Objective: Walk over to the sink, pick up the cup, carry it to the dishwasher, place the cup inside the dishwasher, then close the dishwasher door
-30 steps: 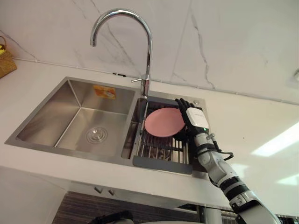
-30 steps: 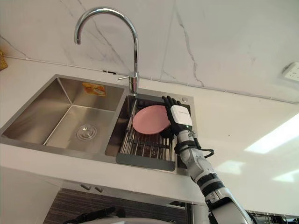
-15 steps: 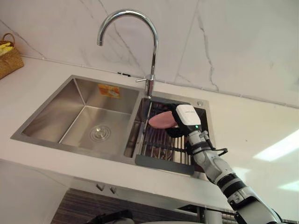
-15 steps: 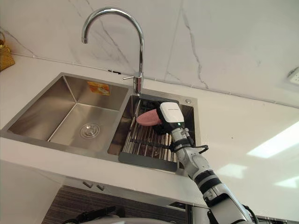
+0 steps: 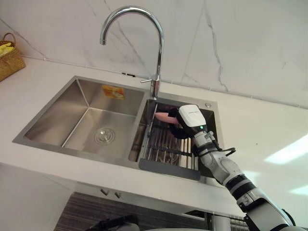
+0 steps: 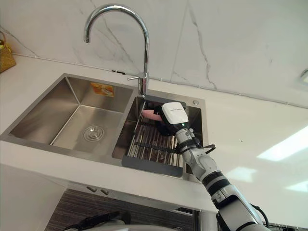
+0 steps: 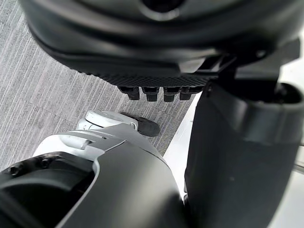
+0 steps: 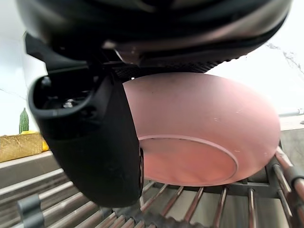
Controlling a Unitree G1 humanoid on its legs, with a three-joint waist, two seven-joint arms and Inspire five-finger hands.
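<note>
1. One relation decides our coming move. The pink plate (image 5: 163, 116) lies on the thumb side of our right hand (image 5: 191, 119). It juts from the hand toward the faucet (image 5: 156, 62) and the wall between the two basins. The task names a cup, but what we have hold of is this plate.
2. Our right thumb lies across the plate's underside, beside its foot ring, and the fingers are hidden behind the other face. We read that as a pinch on the rim nearest us.
3. From the head views the plate stands nearly edge-on. Its long line runs across the drying rack (image 5: 163, 149) in the right-hand basin of the sink (image 5: 57, 115). Its lower edge sits just over the rack's bars, and we cannot tell whether it touches them.
4. We judge the lift should go up and back toward us, keeping the far rim off the faucet's stem.
5. Our right arm is plainly the nearer one. Our left hand (image 7: 156, 52) hangs low over grey floor, fingers relaxed and holding nothing.
6. For writing, a yellow sticker (image 5: 114, 92) on the left basin's back wall carries print too small to read. The white cover on our right hand's back shows a small green light and no lettering we can make out.
</note>
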